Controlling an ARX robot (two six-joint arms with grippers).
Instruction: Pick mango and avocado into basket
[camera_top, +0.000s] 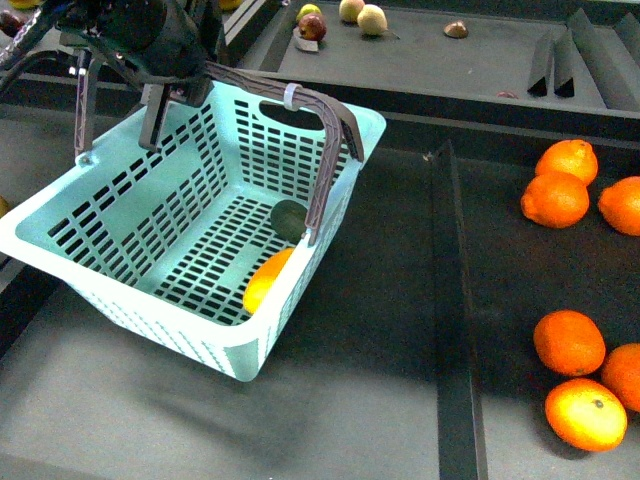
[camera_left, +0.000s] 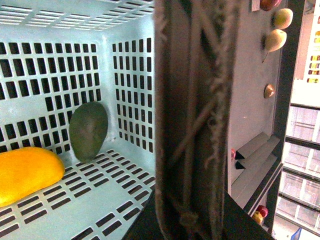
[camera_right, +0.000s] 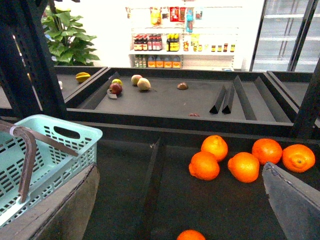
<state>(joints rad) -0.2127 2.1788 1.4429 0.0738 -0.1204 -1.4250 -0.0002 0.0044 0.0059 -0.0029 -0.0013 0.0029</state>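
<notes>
The pale teal basket (camera_top: 120, 255) hangs tilted above the dark shelf, lifted by its brown-grey handles (camera_top: 325, 150). My left gripper (camera_top: 160, 50) is shut on the handles at the basket's far left; in the left wrist view the handle (camera_left: 192, 120) fills the middle of the picture. The yellow-orange mango (camera_top: 266, 280) and the dark green avocado (camera_top: 290, 218) lie inside the basket at its low corner; the left wrist view shows the mango (camera_left: 25, 172) and the avocado (camera_left: 88, 131) side by side. My right gripper (camera_right: 180, 200) is open and empty above the shelf, right of the basket (camera_right: 50, 150).
Several round oranges (camera_top: 558, 190) lie on the shelf at the right, also in the right wrist view (camera_right: 235, 160). A raised divider (camera_top: 450, 300) runs down the shelf. Apples and pears (camera_top: 340, 18) lie on the far shelf, with black wedges (camera_top: 575, 55) at its right.
</notes>
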